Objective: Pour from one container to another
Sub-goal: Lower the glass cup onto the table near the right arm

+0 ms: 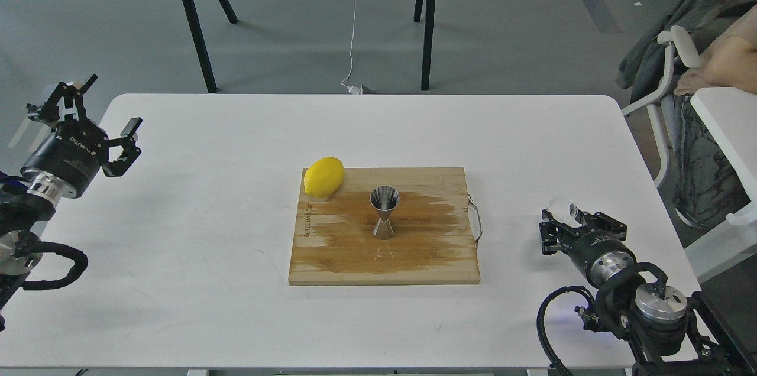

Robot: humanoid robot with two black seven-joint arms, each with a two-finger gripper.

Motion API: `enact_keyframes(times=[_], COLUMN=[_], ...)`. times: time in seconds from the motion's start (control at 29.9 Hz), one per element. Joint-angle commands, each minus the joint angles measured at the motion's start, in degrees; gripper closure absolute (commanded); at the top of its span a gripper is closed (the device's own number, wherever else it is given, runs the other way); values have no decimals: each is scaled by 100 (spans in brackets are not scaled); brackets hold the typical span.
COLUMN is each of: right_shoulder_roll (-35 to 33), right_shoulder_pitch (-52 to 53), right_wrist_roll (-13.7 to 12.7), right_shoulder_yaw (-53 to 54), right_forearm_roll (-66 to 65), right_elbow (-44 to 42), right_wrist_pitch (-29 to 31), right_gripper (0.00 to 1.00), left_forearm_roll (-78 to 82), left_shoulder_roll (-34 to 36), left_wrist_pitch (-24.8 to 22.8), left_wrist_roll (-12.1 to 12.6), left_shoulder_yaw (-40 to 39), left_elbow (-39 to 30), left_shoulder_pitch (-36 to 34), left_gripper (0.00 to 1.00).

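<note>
The white table point(207, 281) spreads before me, and on its middle lies the wooden cutting board point(414, 258), its centre darkened as if wet. A lemon point(323, 176) sits on the board's far left corner, and the steel jigger point(384, 213) stands upright near the board's middle, its open cone facing up. My left gripper point(100, 122) hangs at the table's left edge with its fingers spread wide and nothing between them, well apart from everything. My right gripper point(562, 222) rests low near the table's right side, closed around the small clear glass cup point(562, 208), which shows just at its tip. From that claw the jigger lies to the left and about level, across the board's right edge with its metal handle point(476, 221). The right arm is plainly the nearer one. I judge the next move to be a leftward carry, then a tilt over the jigger's upright axis.
</note>
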Motion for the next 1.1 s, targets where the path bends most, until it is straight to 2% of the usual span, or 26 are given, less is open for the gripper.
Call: enact_keyframes(times=[0.0, 0.33, 1.07], right_shoulder_roll=[-2, 51, 60], right_shoulder_pitch=[0, -35, -79], right_wrist_roll=[-9, -123, -132], right_shoulder_yaw=[0, 0, -9], right_forearm_roll=[34, 34, 34], right_elbow=[5, 40, 76], right_wrist_pitch=[4, 13, 47], right_gripper=[2, 1, 1], left_forearm_roll=[0, 0, 9], left_shoulder_roll=[9, 9, 9], left_wrist_pitch=[0, 0, 0], left_wrist_roll=[0, 0, 0], left_shoulder_yaw=[0, 0, 0], left_elbow=[0, 0, 0], left_shoulder_pitch=[0, 0, 0], left_gripper=[1, 1, 1])
